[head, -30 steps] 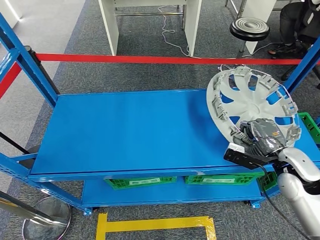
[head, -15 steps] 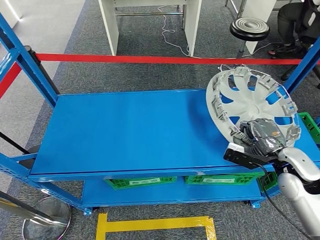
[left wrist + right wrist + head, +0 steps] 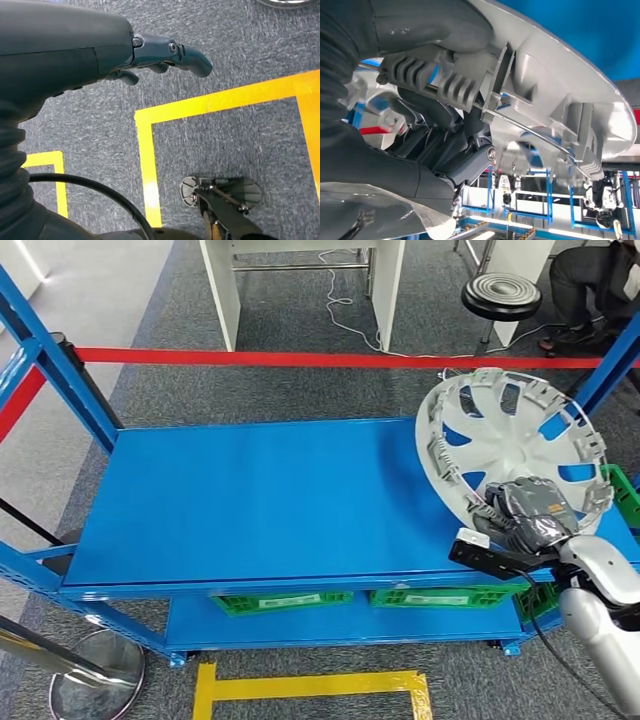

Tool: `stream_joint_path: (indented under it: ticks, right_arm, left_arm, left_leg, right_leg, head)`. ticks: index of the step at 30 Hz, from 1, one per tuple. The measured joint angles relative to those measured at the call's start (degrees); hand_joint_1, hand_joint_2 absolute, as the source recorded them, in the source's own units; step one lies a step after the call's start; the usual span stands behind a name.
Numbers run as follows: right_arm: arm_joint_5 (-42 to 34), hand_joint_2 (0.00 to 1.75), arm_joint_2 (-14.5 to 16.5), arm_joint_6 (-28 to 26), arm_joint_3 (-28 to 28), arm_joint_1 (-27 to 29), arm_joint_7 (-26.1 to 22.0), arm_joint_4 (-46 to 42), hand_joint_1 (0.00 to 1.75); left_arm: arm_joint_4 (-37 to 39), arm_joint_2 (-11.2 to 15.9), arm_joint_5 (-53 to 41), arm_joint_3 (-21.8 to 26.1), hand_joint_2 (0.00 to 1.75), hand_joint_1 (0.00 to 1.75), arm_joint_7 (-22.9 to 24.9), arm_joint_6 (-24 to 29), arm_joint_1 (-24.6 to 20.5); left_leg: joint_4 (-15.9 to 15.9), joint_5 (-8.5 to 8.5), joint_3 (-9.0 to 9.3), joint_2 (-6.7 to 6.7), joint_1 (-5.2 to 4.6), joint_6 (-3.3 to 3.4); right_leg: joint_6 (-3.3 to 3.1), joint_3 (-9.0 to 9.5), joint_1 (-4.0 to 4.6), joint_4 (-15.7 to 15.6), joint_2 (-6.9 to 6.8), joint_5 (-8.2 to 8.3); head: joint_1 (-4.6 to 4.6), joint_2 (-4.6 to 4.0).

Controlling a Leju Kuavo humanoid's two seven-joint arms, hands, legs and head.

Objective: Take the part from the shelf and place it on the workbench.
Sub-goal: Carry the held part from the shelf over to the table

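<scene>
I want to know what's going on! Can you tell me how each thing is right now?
Wheel cover: tilted, inner side up, held at its near rim.
Right hand: grips the wheel cover.
Left hand: holds nothing, hangs over the floor.
Shelf: top bare.
Green crates: on the lower level.
Stool: unoccupied.

Red barrier tape (image 3: pixel 302 359) runs across grey carpet behind the rack. White desk legs (image 3: pixel 302 285) beyond it, white cable (image 3: pixel 343 302) on the floor between them. Black round stool (image 3: pixel 501 295) far right, seated person (image 3: pixel 592 280) at the corner. Green crates (image 3: pixel 275 602) on the lower tier. Yellow floor tape (image 3: pixel 309 688) in front, chrome stanchion base (image 3: pixel 94 675) front left.
</scene>
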Motion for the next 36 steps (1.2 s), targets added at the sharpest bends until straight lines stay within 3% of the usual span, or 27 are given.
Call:
stream_joint_path:
  ticks: [1, 2, 3, 6, 8, 11, 12, 13, 14, 15, 17, 18, 19, 20, 22, 24, 27, 28, 29, 31, 32, 33, 34, 36]
  right_arm:
    - [0.05, 1.75, 0.02, -0.05, 0.01, 0.05, 0.12, 0.02, 1.75]
    - [0.08, 1.75, 0.02, -0.18, 0.04, 0.08, 0.21, 0.05, 1.75]
    - [0.14, 1.75, 0.04, -0.37, 0.08, 0.20, 0.26, 0.08, 1.75]
    - [0.50, 1.75, 0.14, -1.27, 0.13, 1.01, 0.20, 0.12, 1.75]
    - [0.79, 1.75, 0.16, -1.71, 0.08, 1.63, 0.15, 0.13, 1.75]
    - [1.14, 1.75, 0.16, -2.08, -0.03, 2.50, 0.18, 0.13, 1.75]
    - [1.19, 1.75, 0.16, -2.23, -0.04, 2.78, 0.19, 0.14, 1.75]
    - [1.22, 1.75, 0.16, -2.37, -0.04, 3.00, 0.18, 0.15, 1.75]
    - [1.24, 1.75, 0.17, -2.48, -0.04, 3.18, 0.17, 0.15, 1.75]
    - [1.24, 1.75, 0.17, -2.52, -0.05, 3.26, 0.17, 0.15, 1.75]
    - [1.24, 1.75, 0.19, -2.57, -0.07, 3.28, 0.18, 0.14, 1.75]
    - [1.25, 1.75, 0.20, -2.61, -0.07, 3.28, 0.20, 0.14, 1.75]
    - [1.27, 1.75, 0.22, -2.64, -0.07, 3.31, 0.21, 0.15, 1.75]
    - [1.28, 1.75, 0.25, -2.67, -0.05, 3.37, 0.20, 0.15, 1.75]
    - [1.31, 1.75, 0.25, -2.67, -0.11, 3.68, 0.20, 0.15, 1.75]
    - [1.28, 1.75, 0.21, -2.66, -0.26, 3.87, 0.23, 0.17, 1.75]
    - [1.38, 1.75, 0.17, -2.69, -0.50, 4.06, 0.24, 0.21, 1.75]
    - [1.42, 1.75, 0.17, -2.72, -0.54, 4.13, 0.24, 0.22, 1.75]
    - [1.44, 1.75, 0.17, -2.74, -0.56, 4.19, 0.24, 0.23, 1.75]
    - [1.44, 1.75, 0.18, -2.75, -0.60, 4.24, 0.24, 0.24, 1.75]
    - [1.44, 1.75, 0.24, -2.75, -0.58, 4.22, 0.23, 0.24, 1.75]
    - [1.44, 1.75, 0.29, -2.76, -0.60, 4.26, 0.19, 0.22, 1.75]
    - [1.45, 1.75, 0.37, -2.77, -0.60, 4.36, 0.15, 0.21, 1.75]
    - [1.45, 1.75, 0.50, -2.79, -0.60, 4.73, 0.05, 0.19, 1.75]
  left_arm:
    - [0.03, 0.08, 0.15, -0.21, 1.75, 0.00, -0.01, 0.09, -0.01]
    - [0.09, 0.21, 0.28, -0.37, 1.75, 0.00, -0.01, 0.17, -0.05]
    - [0.16, 0.40, 0.46, -0.49, 1.75, 0.00, -0.01, 0.23, -0.05]
    - [0.30, 0.63, 1.07, -0.88, 1.75, 0.00, 0.01, 0.26, 0.15]
    - [0.31, 0.57, 1.34, -1.24, 1.75, 0.00, 0.03, 0.27, 0.34]
    - [0.31, 0.45, 1.75, -1.89, 1.75, 0.00, 0.06, 0.27, 0.37]
    - [0.31, 0.43, 1.87, -2.03, 1.75, 0.00, 0.06, 0.27, 0.35]
    - [0.31, 0.40, 1.96, -2.15, 1.75, 0.00, 0.06, 0.27, 0.34]
    - [0.31, 0.39, 1.99, -2.27, 1.75, 0.00, 0.06, 0.27, 0.33]
    - [0.31, 0.38, 1.99, -2.38, 1.75, 0.00, 0.06, 0.28, 0.31]
    - [0.36, 0.60, 1.98, -2.61, 1.75, 0.00, 0.06, 0.31, 0.27]
    - [0.42, 0.76, 1.99, -2.72, 1.75, 0.00, 0.06, 0.34, 0.22]
    - [0.47, 0.91, 2.00, -2.82, 1.75, 0.00, 0.05, 0.37, 0.19]
    - [0.52, 0.98, 2.00, -2.91, 1.75, 0.00, 0.05, 0.38, 0.18]
    - [0.54, 0.99, 2.02, -3.08, 1.75, 0.00, 0.05, 0.40, 0.18]
    - [0.55, 0.91, 2.12, -3.23, 1.75, 0.00, 0.05, 0.35, 0.08]
    - [0.55, 0.49, 2.84, -3.45, 1.75, 0.00, 0.09, 0.25, 0.00]
    - [0.55, 0.33, 3.20, -3.60, 1.75, 0.00, 0.16, 0.25, -0.02]
    - [0.55, 0.22, 3.50, -3.80, 1.75, 0.00, 0.28, 0.25, -0.05]
    - [0.55, 0.13, 3.87, -4.26, 1.75, 0.00, 0.57, 0.25, -0.15]
    - [0.56, 0.26, 3.96, -4.47, 1.75, 0.00, 0.69, 0.25, -0.20]
    - [0.58, 0.30, 4.00, -4.61, 1.75, 0.00, 0.75, 0.25, -0.24]
    - [0.60, 0.40, 4.03, -4.71, 1.75, 0.00, 0.78, 0.25, -0.25]
    - [0.63, 0.34, 4.04, -4.80, 1.75, 0.00, 0.79, 0.25, -0.14]
  left_leg:
    - [0.60, -0.28, -0.24, -0.06, 0.26, -0.63]
    - [1.48, -0.61, -0.67, -0.16, 0.40, -1.30]
    - [2.34, -0.86, -1.22, -0.29, 0.36, -1.87]
    - [3.86, -0.97, -2.80, -0.50, 0.09, -2.83]
    - [5.53, -2.88, -3.86, -0.40, 0.23, -3.14]
    - [15.23, -10.45, -6.53, -0.33, 0.02, -2.52]
    - [18.56, -12.32, -7.10, -0.34, -0.29, -1.98]
    - [20.37, -13.01, -6.96, -0.35, -0.75, -1.33]
    - [20.09, -12.49, -5.91, -0.37, -1.36, -0.56]
    - [17.71, -10.96, -4.04, -0.41, -2.12, 0.35]
    - [10.12, -7.57, 0.41, -0.68, -3.75, 2.97]
    - [6.89, -6.54, 1.95, -0.77, -4.36, 3.97]
    - [4.86, -6.05, 2.70, -0.85, -4.80, 4.66]
    - [3.96, -5.78, 2.84, -0.82, -4.99, 4.81]
    - [1.82, -4.09, 2.95, -0.72, -5.04, 4.60]
    - [-0.54, -2.20, 2.99, -0.55, -4.48, 4.19]
    - [-0.91, -0.84, 1.55, -0.38, -3.69, 3.07]
    - [-0.54, -0.56, 0.82, -0.33, -3.46, 2.68]
    - [-0.07, -0.29, 0.03, -0.28, -3.18, 2.31]
    - [1.31, 0.09, -1.70, -0.20, -2.53, 1.63]
    - [2.17, 0.21, -2.68, -0.23, -2.36, 1.23]
    - [3.08, 0.31, -3.56, -0.32, -2.31, 0.86]
    - [3.88, 0.46, -4.26, -0.44, -2.36, 0.51]
    - [4.65, 1.17, -5.16, -0.69, -2.46, 0.08]
  right_leg:
    - [0.77, 1.77, -0.34, -3.35, -0.08, 1.29]
    - [1.12, 3.27, -0.51, -6.03, 0.00, 2.29]
    - [1.07, 4.03, -0.64, -7.50, 0.07, 2.49]
    - [-0.40, 2.86, -0.61, -6.53, 0.20, 2.04]
    - [-1.14, 1.67, -0.40, -5.89, 0.07, 2.23]
    - [-2.26, 0.48, 0.69, -5.82, -0.14, 3.05]
    - [-2.57, 0.16, 1.18, -5.82, -0.21, 3.31]
    - [-2.90, -0.10, 1.67, -5.79, -0.24, 3.52]
    - [-3.16, -0.25, 2.13, -5.77, -0.26, 3.69]
    - [-3.39, -0.29, 2.55, -5.76, -0.24, 3.83]
    - [-3.79, -0.39, 2.97, -5.85, -0.24, 4.19]
    - [-3.86, -0.54, 2.92, -5.95, -0.27, 4.55]
    - [-3.79, -0.79, 2.67, -6.16, -0.30, 5.02]
    - [-3.65, -1.03, 2.48, -6.46, -0.32, 5.59]
    - [-3.35, -1.36, 2.24, -7.27, -0.24, 6.36]
    - [-2.98, -2.34, 2.36, -6.00, 0.02, 4.30]
    - [-1.71, -4.69, 1.87, 2.55, 0.22, -1.71]
    - [-1.17, -4.90, 1.58, 4.92, 0.19, -2.25]
    - [-0.58, -4.37, 1.23, 5.75, 0.16, -1.66]
    - [0.76, -0.74, 0.35, 1.86, 0.08, 1.26]
    - [1.53, 1.73, 0.13, -1.44, 0.10, 1.68]
    - [1.72, 3.58, 0.02, -4.26, 0.21, 1.52]
    - [1.58, 4.66, 0.02, -6.13, 0.25, 0.83]
    - [0.10, 4.51, 0.24, -6.83, 0.23, 0.47]
  head:
    - [0.06, 0.00]
    - [0.28, 0.00]
    - [0.45, 0.00]
    - [0.30, 0.00]
    - [-0.12, 0.00]
    - [-0.70, 0.00]
    - [-0.76, 0.00]
    - [-0.77, 0.00]
    - [-0.75, 0.00]
    - [-0.75, 0.00]
    - [-0.55, 0.00]
    - [-0.45, 0.00]
    - [-0.38, 0.00]
    - [-0.37, 0.00]
    - [-0.51, 0.00]
    - [-0.43, 0.00]
    - [-0.28, 0.00]
    - [-0.25, 0.00]
    - [-0.26, 0.00]
    - [-0.25, 0.00]
    - [-0.13, 0.00]
    - [-0.09, 0.00]
    - [-0.07, 0.00]
    - [-0.20, 0.00]
